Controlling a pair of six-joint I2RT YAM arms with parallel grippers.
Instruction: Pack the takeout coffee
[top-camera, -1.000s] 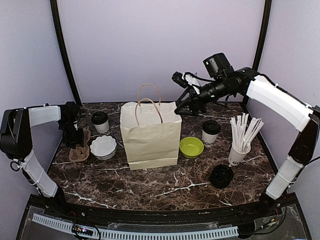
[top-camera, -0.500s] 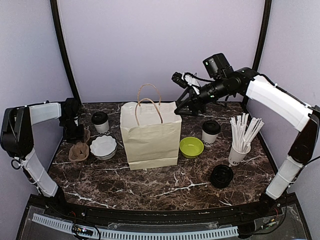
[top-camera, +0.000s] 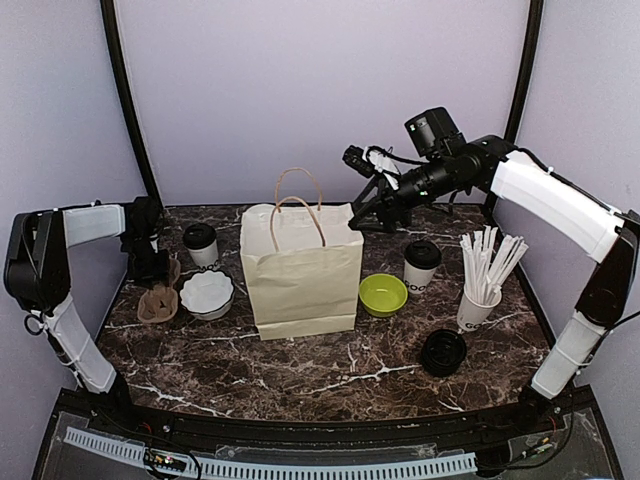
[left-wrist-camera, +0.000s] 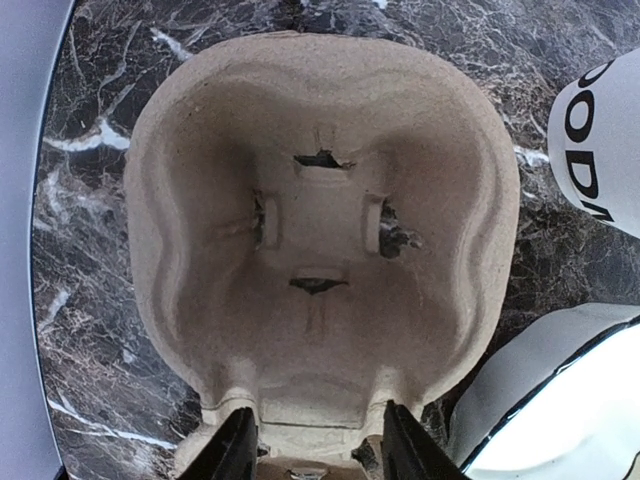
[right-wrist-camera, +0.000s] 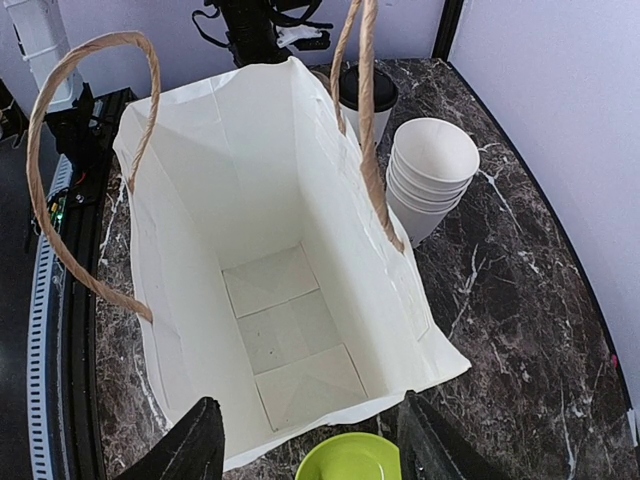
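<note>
Paper bag (top-camera: 300, 265), coffee cup (top-camera: 201, 244) L-rear of bag, 2nd coffee cup (top-camera: 421, 264) R of bag past green bowl (top-camera: 383, 294), R gripper (top-camera: 354, 223) over bag's R rim, jaws wide, empty, L gripper (left-wrist-camera: 318, 450) far L, jaws straddle pulp carrier (left-wrist-camera: 320, 230) edge, grip unclear

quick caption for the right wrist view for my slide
Right wrist view: open right gripper above the empty paper bag, stacked white paper cups and a lidded coffee cup beside it
</note>
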